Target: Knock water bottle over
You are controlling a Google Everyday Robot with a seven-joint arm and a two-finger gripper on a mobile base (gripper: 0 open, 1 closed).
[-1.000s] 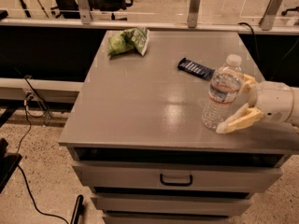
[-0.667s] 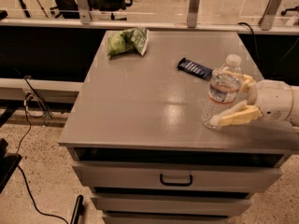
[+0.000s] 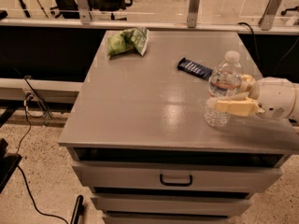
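The water bottle [image 3: 223, 85], clear ribbed plastic with a white cap and a pale label band, stands upright near the right front of the grey cabinet top [image 3: 154, 106]. My gripper [image 3: 230, 93] reaches in from the right edge, its white wrist [image 3: 278, 98] just right of the bottle. It is open with the bottle between its tan fingers. The near finger [image 3: 236, 108] crosses in front of the bottle's lower half. The far finger [image 3: 246, 82] shows behind the bottle's right side.
A dark blue snack bar [image 3: 195, 69] lies just behind and left of the bottle. A green chip bag [image 3: 127, 41] lies at the back left of the top. Drawers [image 3: 175, 179] are below the front edge. A railing with glass panels [image 3: 191, 13] runs behind.
The near finger has moved up and in toward the bottle's body. The bottle has stayed upright in the same spot.
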